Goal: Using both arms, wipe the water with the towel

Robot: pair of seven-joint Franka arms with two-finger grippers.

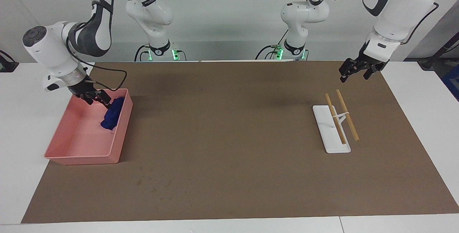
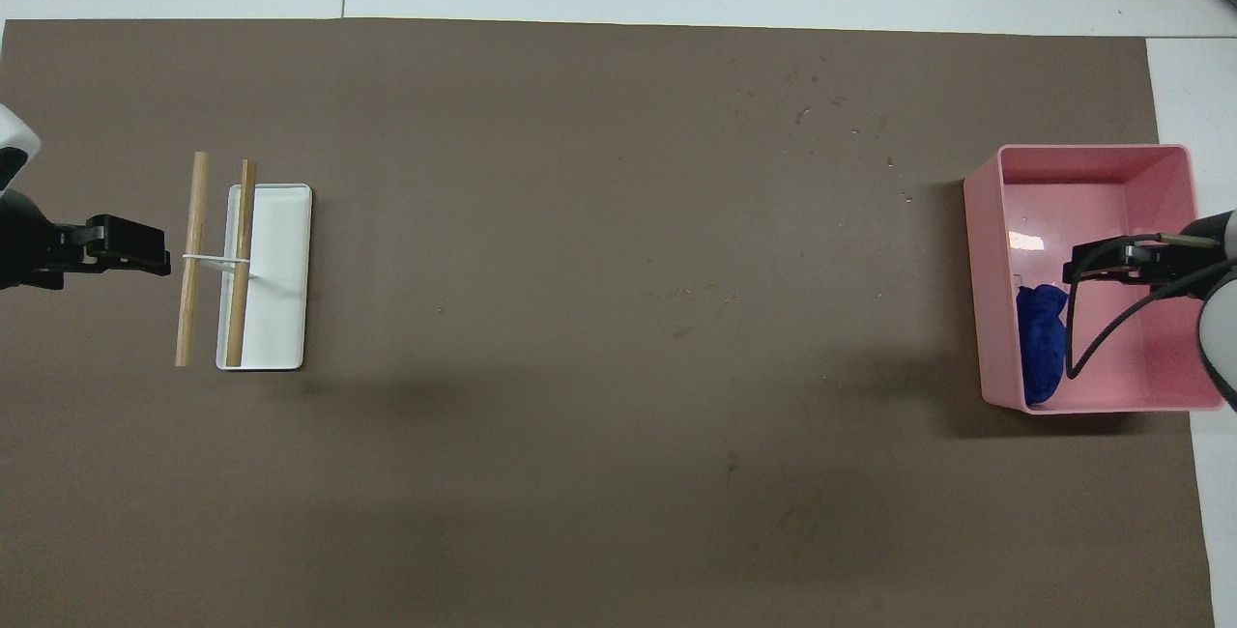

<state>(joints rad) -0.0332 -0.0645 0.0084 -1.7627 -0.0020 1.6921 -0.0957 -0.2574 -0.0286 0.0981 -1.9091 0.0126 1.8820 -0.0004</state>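
While both arms are up off the table, the scene runs from biggest thing to smallest, each placed against the pink tray:

Brown mat (image 1: 229, 147) (image 2: 599, 415): covers most of the table; the pink tray sits on it at the right arm's end.

Pink tray (image 1: 77, 156) (image 2: 1092, 157): a deep rectangular bin, the landmark for everything else.

White holder (image 1: 328, 132) (image 2: 285, 261): flat and rectangular, well apart from the pink tray, at the left arm's end of the mat.

Wooden sticks (image 1: 347, 114) (image 2: 193, 256): two, side by side, propped on the white holder's small stand, as distant from the pink tray as the holder.

Right gripper (image 1: 96, 98) (image 2: 1087, 264): over the pink tray's inside, just above and beside the towel; fingers parted, grasping nothing.

Left gripper (image 1: 347, 71) (image 2: 145, 256): in the air well apart from the pink tray, just beside the wooden sticks; its fingers are parted.

Towel (image 1: 112, 113) (image 2: 1041, 340): bunched, lying released inside the pink tray, against the wall that faces the mat's middle, in the corner nearer to the robots.
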